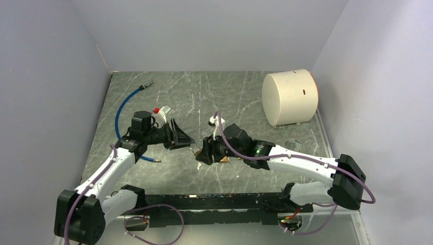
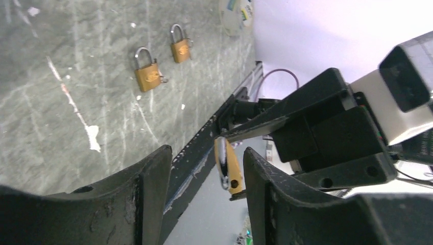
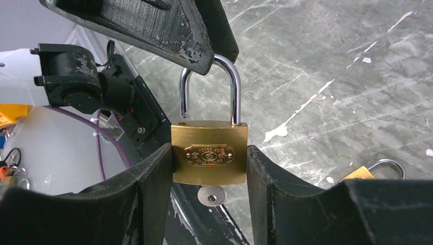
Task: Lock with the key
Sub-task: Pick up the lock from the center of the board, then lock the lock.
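Padlock [image 3: 210, 153]: satin brass body with an embossed plate. Polished chrome shackle [image 3: 234, 87] at 12 o'clock, dull silvery metal key [image 3: 211, 195] at 6. Flanking fingers [image 3: 148, 199]: matt black plastic, edges scuffed. Table [image 3: 332, 61]: grey, marbled, scratched.

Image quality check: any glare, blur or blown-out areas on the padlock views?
Right wrist: brass padlock sharp, embossed plate visible, bright glint on its chrome shackle. Left wrist: pale wall at upper right blown out, the lock edge-on and slightly soft. Top external: even light, no harsh shadows, lock too small to read.
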{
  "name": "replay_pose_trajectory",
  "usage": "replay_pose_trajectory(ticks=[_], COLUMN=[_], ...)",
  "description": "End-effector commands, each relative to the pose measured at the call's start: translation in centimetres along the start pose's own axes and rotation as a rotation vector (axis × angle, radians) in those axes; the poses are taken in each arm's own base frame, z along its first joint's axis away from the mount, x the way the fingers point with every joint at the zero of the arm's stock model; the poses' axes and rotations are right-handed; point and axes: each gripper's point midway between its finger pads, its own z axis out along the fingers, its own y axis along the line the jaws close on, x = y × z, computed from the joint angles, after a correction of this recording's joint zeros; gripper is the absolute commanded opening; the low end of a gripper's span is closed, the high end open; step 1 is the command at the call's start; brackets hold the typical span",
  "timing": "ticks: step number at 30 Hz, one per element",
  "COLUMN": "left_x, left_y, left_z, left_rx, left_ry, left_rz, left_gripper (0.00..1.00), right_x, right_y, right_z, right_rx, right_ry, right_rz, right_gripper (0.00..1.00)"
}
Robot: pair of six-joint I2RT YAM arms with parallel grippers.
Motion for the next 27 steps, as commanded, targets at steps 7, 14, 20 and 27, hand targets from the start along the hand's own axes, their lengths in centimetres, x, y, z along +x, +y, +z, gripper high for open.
replay_pose_trajectory(ticks=[7, 14, 20, 27], left_x=[0.7, 1.1, 0.8, 1.4], left_y=[-2.0, -1.6, -0.7, -0.7], left_z=[0.2, 0.5, 0.9, 1.1], left_rx=[0.142, 0.143, 0.094, 0.103], left_ry=[0.114, 0.14, 0.146, 0.219], left_rz=[0.053, 0.061, 0.059, 0.072], left_gripper=[0.48, 0.42, 0.4, 0.23], right_x=[-3.7, -3.3, -3.1, -3.2], right_y=[1.9, 2.3, 2.2, 2.3], right_z=[-1.0, -0.2, 0.2, 0.6], right_rx=[-0.043, -0.066, -0.06, -0.068], right_ry=[-0.096, -0.074, -0.042, -0.05], right_rz=[-0.045, -0.032, -0.057, -0.044], right_gripper=[0.0, 0.0, 0.0, 0.0])
